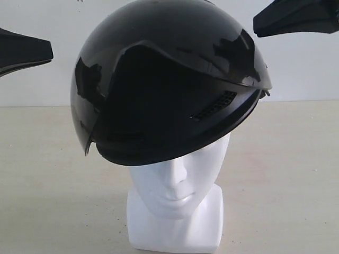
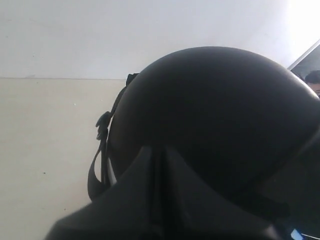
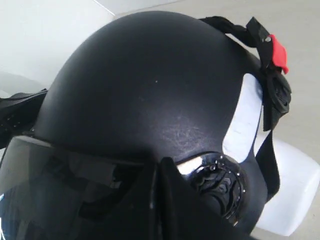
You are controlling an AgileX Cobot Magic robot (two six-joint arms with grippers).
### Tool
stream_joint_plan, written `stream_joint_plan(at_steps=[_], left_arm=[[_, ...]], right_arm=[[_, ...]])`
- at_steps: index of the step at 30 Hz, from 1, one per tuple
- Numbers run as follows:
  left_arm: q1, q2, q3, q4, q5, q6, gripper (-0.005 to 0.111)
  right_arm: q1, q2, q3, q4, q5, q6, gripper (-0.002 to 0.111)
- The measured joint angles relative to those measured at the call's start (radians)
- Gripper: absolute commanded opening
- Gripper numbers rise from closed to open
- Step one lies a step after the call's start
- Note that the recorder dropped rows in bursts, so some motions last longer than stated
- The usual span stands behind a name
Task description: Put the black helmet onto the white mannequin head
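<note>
Although the black helmet (image 1: 159, 79) already covers the crown of the white mannequin head (image 1: 180, 185), it sits askew: the rim is low on the left of the exterior view and high on the right, leaving nose, mouth and neck base bare. The placing step appears all but done. The next move probably calls for a light levelling push, or a clean retreat. The left gripper (image 1: 48, 53) is clenched and empty, apart from the shell. The right gripper (image 1: 258, 25) also has its fingers pressed together with nothing held, near the upper shell — contact cannot be told. The visor (image 1: 137, 106) corner juts out at the low side, and the chin strap (image 3: 272, 80) hangs loose; both could snag. The table (image 1: 286, 174) offers room on both sides.
</note>
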Motion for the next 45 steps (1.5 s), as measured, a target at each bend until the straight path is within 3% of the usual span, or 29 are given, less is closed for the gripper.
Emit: stream_joint_plan(at_steps=[29,45], left_arm=[[0.000,0.000,0.000,-0.027,0.002,0.000,0.004],[0.000,0.000,0.000,-0.027,-0.013,0.000,0.004]], right_arm=[[0.113,0.025,-0.011,-0.290,-0.035,0.163,0.000],[0.114,0.026,0.013,-0.315,-0.009,0.191,0.000]])
